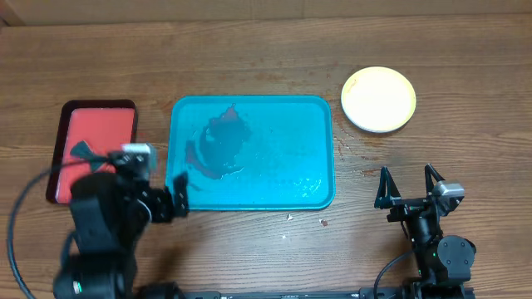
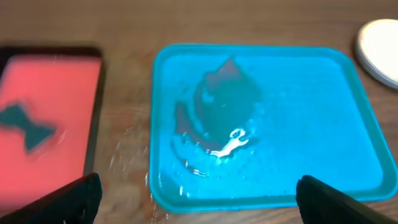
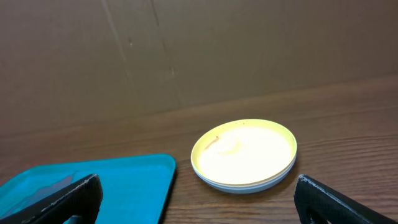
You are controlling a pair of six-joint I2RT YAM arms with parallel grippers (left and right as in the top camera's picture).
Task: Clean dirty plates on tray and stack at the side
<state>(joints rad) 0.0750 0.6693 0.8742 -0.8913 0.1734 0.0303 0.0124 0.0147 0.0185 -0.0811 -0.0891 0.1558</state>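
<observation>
Blue tray (image 1: 316, 124) sits mid-frame on the desk (image 1: 249, 41), wet and smeared, with nothing on it. The plates (image 1: 378, 99) are stacked at the upper right, where clean ones belong. The left hand (image 2: 198, 183) and right hand (image 1: 407, 174) are wide and hold nothing, likely because the job is done.

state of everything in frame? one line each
plates: stacked on the table right of the tray, yellow-green one on top with a faint mark.
tray: no plates on it, wet, dark smear left of centre.
red tray: holds a dark bow-shaped item.
left hand: open, empty.
right hand: open, empty.
</observation>
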